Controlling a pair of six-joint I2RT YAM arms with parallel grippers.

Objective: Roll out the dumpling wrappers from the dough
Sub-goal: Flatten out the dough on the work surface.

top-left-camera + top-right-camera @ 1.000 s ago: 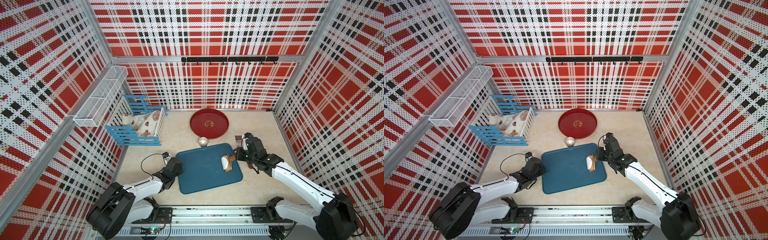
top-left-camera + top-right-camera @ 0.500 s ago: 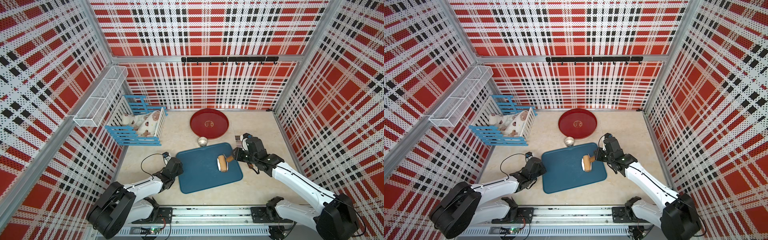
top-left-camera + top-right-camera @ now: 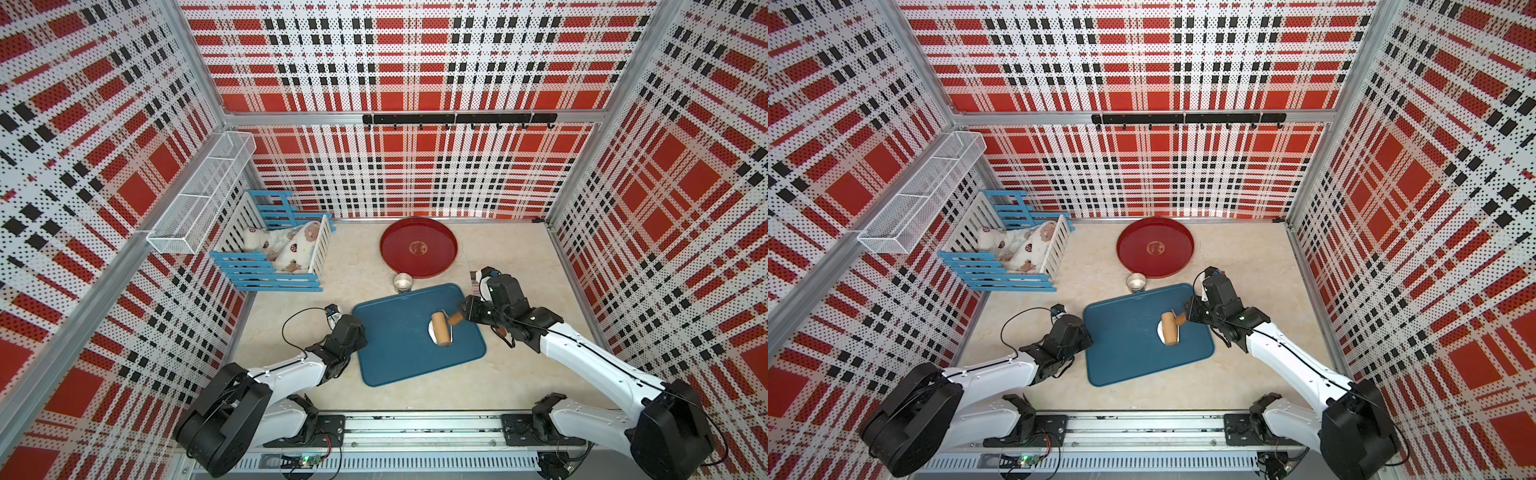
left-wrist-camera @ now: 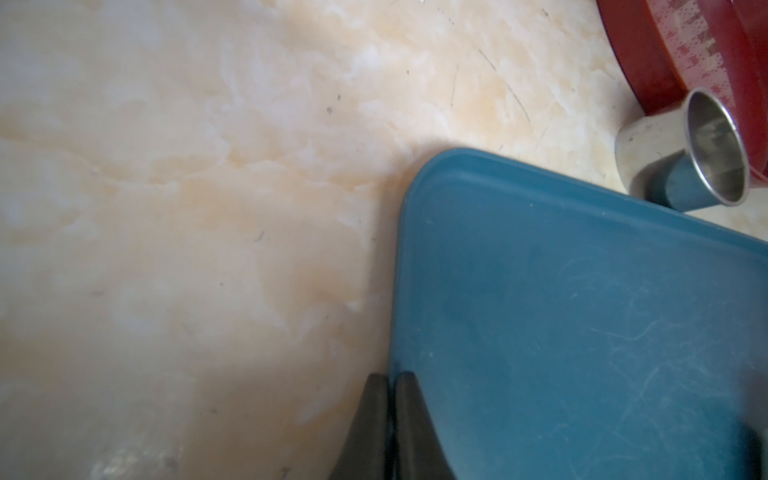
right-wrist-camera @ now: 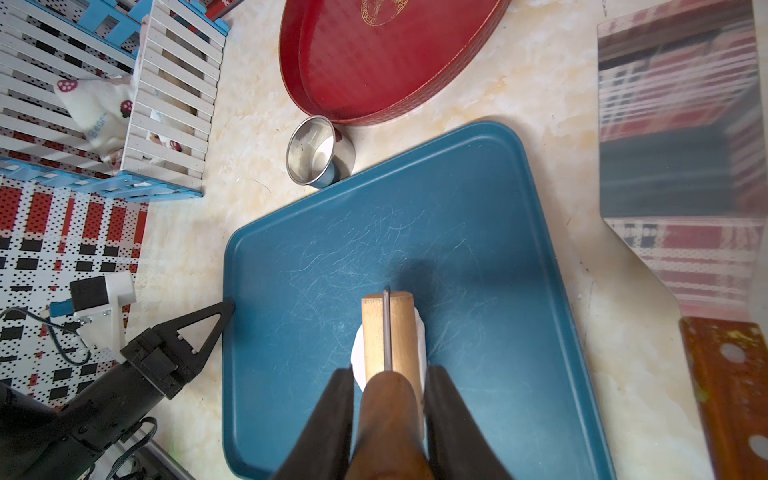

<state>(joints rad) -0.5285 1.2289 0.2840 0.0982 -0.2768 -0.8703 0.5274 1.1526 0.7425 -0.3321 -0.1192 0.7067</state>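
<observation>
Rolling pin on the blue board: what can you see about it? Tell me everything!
The rolling pin is a small wooden roller: a pale, smooth drum, a thin metal bar over it, and a darker brown handle. It lies flat, its drum resting on the white dough, which peeks out on both sides, on the blue board. The right pincer is shut on the handle, one finger on each side.

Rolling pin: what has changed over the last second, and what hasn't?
The rolling pin, gripped by its handle in the right hand, rolled a little across the dough toward the middle of the blue board. Nothing was taken or let go. The left hand stayed shut at the board's edge; the metal ring shifted slightly to the left, and the red tray did not move.
</observation>
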